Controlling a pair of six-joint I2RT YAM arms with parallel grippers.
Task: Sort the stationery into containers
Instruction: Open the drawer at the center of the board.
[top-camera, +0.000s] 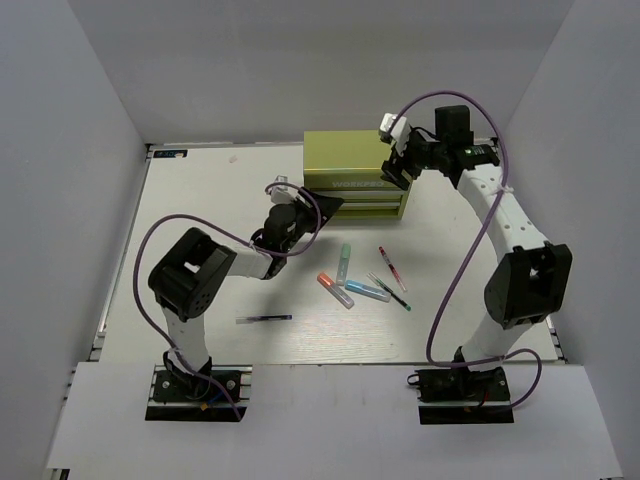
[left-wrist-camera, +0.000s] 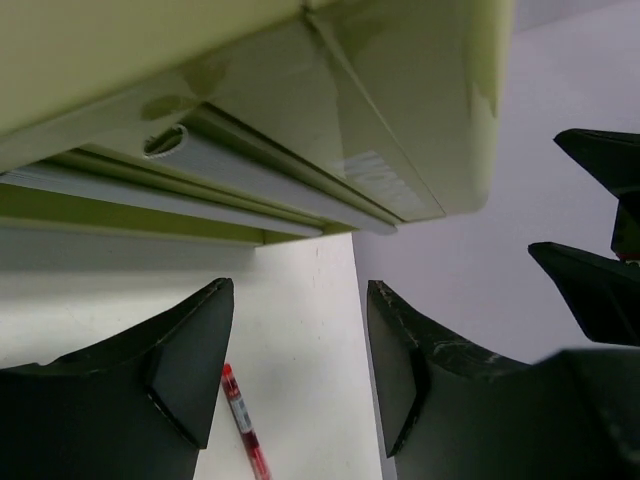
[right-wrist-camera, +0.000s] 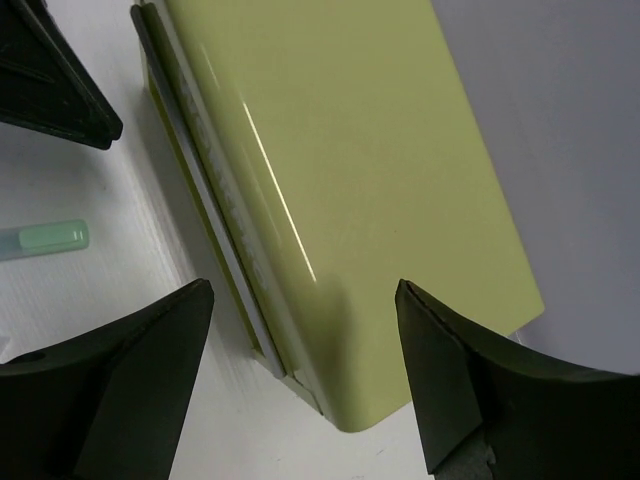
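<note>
A flat white table (top-camera: 195, 195) sits inside a booth of plain pale grey walls (top-camera: 80, 120). At the far middle of the table stands the boxy yellow-green metal tool chest (top-camera: 352, 160), its drawer fronts with white lettering facing the arms.

The left arm (top-camera: 190, 280) lies low and reaches forward and to the right. The left gripper (top-camera: 328, 205) is at the chest's near left corner, with its black fingers spread wide and nothing between them. The wrist view looks up at the drawer rails from just beside them.

The right arm (top-camera: 510, 230) arches high and bends back toward the left. The right gripper (top-camera: 397, 172) hovers over the chest's right front edge. Its fingers are also parted and empty, straddling the corner from above without clear contact.

The stationery lies loose on the table in front of the chest, between the two arms:
- a pale stubby marker with a teal cap (top-camera: 345, 262)
- an orange-capped marker (top-camera: 333, 289)
- a blue-capped marker (top-camera: 367, 291)
- a thin red pen (top-camera: 391, 267)
- a thin green pen (top-camera: 392, 292)

The orange-capped and blue-capped markers and the green pen crowd close together. A thin dark-blue pen (top-camera: 264, 318) lies well apart, nearer the left arm's base
</note>
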